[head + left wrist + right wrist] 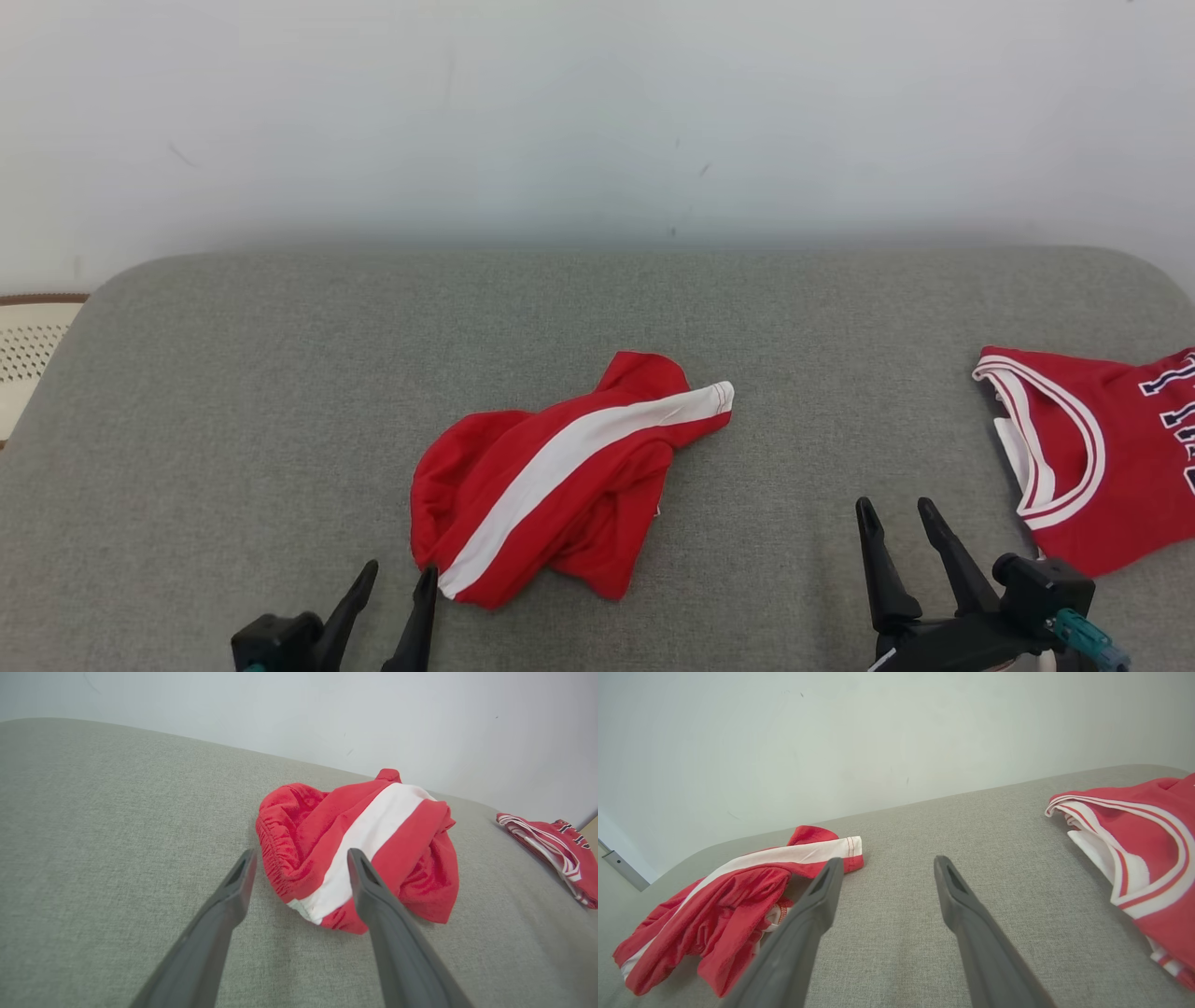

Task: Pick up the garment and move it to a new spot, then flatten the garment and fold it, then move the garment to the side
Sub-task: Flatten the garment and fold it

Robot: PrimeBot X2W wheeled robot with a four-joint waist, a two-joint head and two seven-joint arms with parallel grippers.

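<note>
Grey woven fabric covers the wide padded surface [280,373] with rounded far corners, which stands against a plain pale wall [597,112]. Near the middle of that surface, toward its front edge, lie the crumpled red shorts with 1 broad white side stripe [560,462]. They rest in a loose heap, the stripe running diagonally from the lower left end up to the hem at the upper right. In the left wrist view the gathered elastic waistband faces the camera. Nothing grips them.

The left gripper [400,571] sits just beside the heap's lower left end, its 2 long dark fingers spread apart and empty. In the left wrist view the shorts lie beyond the tips, and whether the nearer finger brushes the cloth cannot be told. The right gripper [896,509] is over bare fabric to the right of the shorts, well apart from them, its jaws likewise released with nothing between them.

Near that gripper, at the right edge of the surface, lies a red sleeveless jersey with white-and-red trim and dark lettering [1092,457], partly cut off by the frame. At the far left, beyond the surface, shows a cream perforated object with a brown rim [28,345].
</note>
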